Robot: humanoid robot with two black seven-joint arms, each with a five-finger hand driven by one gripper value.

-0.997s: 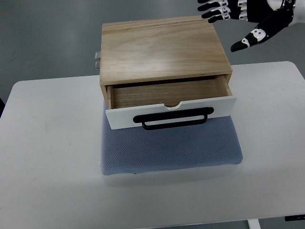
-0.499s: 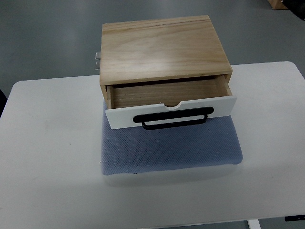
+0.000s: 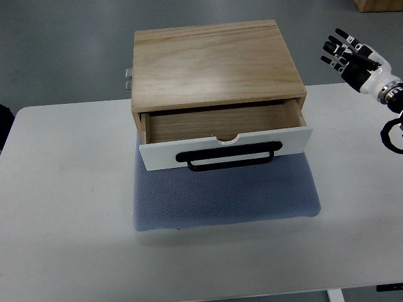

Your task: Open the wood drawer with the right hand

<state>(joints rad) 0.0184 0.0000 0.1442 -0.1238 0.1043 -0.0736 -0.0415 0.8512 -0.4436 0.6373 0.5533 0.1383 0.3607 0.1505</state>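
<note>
White table (image 3: 63, 189) bears a blue mat (image 3: 227, 195) under the pulled-out wood drawer (image 3: 227, 141); right hand (image 3: 352, 60) hovers spread, empty.

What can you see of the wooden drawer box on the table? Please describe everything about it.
The wooden drawer box is a light, plain-wood case with visible grain, sitting square on a blue-grey mat on the white table. Its single drawer is pulled partly out and looks empty. The drawer has a white front with a small notch in its top edge and a black handle. Small metal fittings show at the back left. Nothing else touches it.
</note>
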